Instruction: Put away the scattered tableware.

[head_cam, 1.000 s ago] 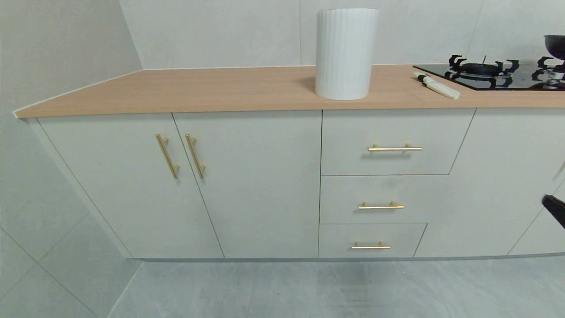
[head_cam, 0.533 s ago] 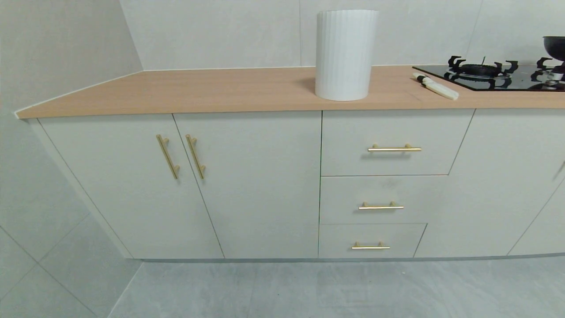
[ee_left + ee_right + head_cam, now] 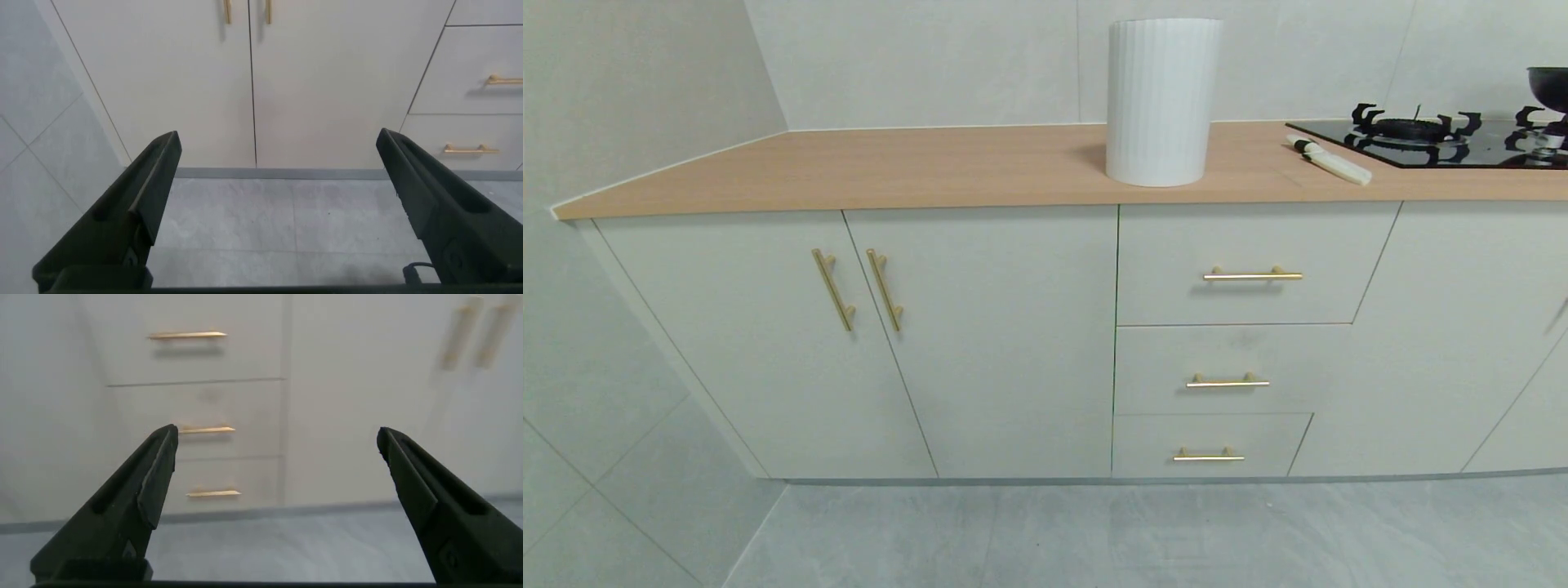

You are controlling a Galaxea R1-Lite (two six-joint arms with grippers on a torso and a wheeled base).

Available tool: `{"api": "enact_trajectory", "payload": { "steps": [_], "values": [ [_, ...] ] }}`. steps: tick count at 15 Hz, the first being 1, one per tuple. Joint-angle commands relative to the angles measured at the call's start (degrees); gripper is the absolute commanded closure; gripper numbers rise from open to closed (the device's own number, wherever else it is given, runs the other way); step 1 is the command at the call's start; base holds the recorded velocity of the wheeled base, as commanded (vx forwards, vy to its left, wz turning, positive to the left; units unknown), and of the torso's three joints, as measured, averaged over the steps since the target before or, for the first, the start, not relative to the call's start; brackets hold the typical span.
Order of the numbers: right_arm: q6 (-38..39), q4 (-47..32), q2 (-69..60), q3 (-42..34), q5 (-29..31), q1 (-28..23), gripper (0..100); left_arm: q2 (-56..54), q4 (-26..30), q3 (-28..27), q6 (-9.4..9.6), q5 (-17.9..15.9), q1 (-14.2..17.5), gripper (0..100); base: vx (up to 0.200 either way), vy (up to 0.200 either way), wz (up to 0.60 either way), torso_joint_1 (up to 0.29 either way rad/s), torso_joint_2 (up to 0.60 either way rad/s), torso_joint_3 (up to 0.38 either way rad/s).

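Pale kitchen cabinets stand under a wooden counter (image 3: 849, 167). Low over the floor (image 3: 286, 220), the left pincer (image 3: 276, 139) gapes wide before the double doors (image 3: 163, 65). The right pincer (image 3: 276, 431) is spread just as wide, facing the drawers (image 3: 196, 384). On the counter the knife (image 3: 1330, 160) lies between a white ribbed canister (image 3: 1162, 98) and the hob (image 3: 1421, 143), close to the hob's edge.

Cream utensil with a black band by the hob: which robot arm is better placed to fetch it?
Right, probably. The cream, black-banded utensil lies beside the black hob, on the robot's right. The open right pincer faces the gold-handled drawers on that side; the left pincer faces the double doors.
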State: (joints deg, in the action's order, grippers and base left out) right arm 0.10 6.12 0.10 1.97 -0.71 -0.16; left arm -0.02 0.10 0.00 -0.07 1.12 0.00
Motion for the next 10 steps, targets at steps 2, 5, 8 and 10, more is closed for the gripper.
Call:
{"api": "enact_trajectory", "payload": {
  "steps": [2,5,8,10],
  "values": [
    [0.0,-1.2,-0.1,-2.0,-0.9,0.0,0,0.0,0.0,0.0,-0.01,0.0,0.0,0,0.0,0.0,0.0,0.0,0.0,0.0],
    [-0.2,-6.0,-0.1,-2.0,-1.4,0.0,0,0.0,0.1,0.0,-0.01,0.0,0.0,0,0.0,0.0,0.0,0.0,0.0,0.0],
    [-0.3,-6.0,-0.1,-2.0,-1.5,0.0,0,0.0,0.1,0.0,1.22,0.0,0.0,0,0.0,0.0,0.0,0.0,0.0,0.0],
    [-0.1,-5.9,-0.1,-2.0,-1.5,0.0,0,0.0,0.0,0.0,-0.1,0.0,0.0,0,0.0,0.0,0.0,0.0,0.0,0.0]
  ]
}}
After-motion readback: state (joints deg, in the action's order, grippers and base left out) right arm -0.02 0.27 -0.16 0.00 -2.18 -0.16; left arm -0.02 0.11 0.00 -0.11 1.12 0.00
